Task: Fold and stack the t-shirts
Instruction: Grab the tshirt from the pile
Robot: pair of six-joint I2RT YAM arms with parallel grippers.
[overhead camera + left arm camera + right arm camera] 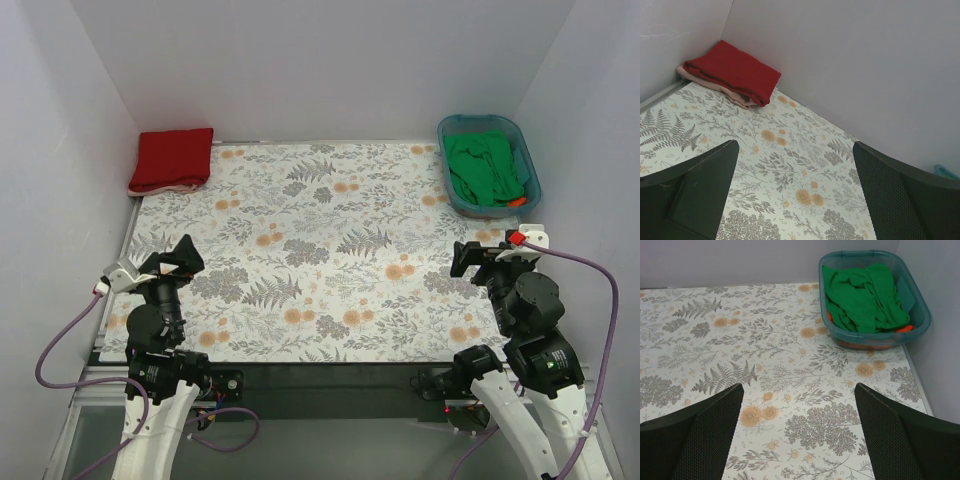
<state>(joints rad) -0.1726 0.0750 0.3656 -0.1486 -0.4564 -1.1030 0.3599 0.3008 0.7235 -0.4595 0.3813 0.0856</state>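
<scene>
A dark red t-shirt [172, 158] lies folded in the far left corner of the table, also in the left wrist view [732, 73]. A bright green t-shirt [484, 168] lies crumpled in the blue-grey tub [527, 160] at the far right, also in the right wrist view [865, 297]. A bright orange t-shirt [906, 329] shows only as slivers under the green one. My left gripper [184, 257] is open and empty at the near left [795, 170]. My right gripper [470, 258] is open and empty at the near right [797, 412], short of the tub.
The table carries a floral cloth [320, 250]. Pale walls close in the back and both sides. The tub's rim [862, 255] stands against the right wall.
</scene>
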